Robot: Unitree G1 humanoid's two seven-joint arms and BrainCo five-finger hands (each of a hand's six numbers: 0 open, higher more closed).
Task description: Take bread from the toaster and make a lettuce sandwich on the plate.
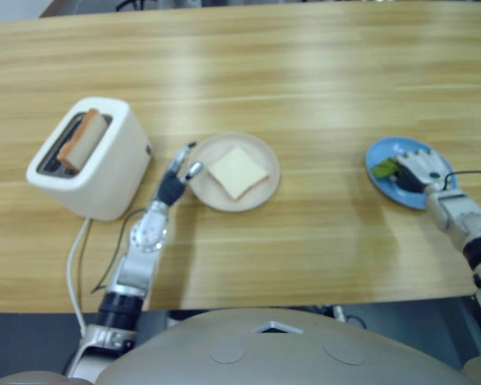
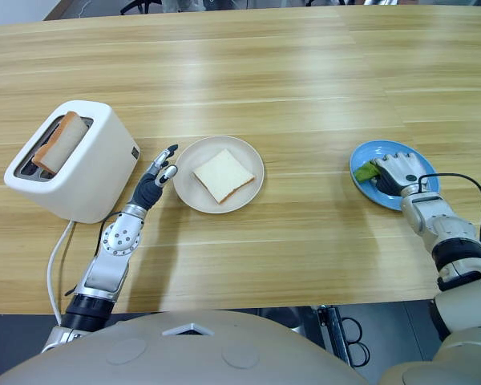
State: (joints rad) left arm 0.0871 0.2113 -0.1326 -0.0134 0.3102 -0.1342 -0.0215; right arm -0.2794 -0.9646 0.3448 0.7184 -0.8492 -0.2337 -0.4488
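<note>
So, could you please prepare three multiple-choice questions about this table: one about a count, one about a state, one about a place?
1. How many bread slices stand in the white toaster?
A) one
B) none
C) three

2. The left robot hand, beside the round cream plate, is
A) holding a slice of bread
B) resting on top of the toaster
C) open, holding nothing

3. Where does the green lettuce leaf lie?
A) on the cream plate
B) on the round blue plate
C) in the toaster

Answers:
1 A: a single slice stands up out of one slot.
2 C: its fingers are stretched out with nothing between them.
3 B: the leaf lies on the blue plate at the right of the table.
</note>
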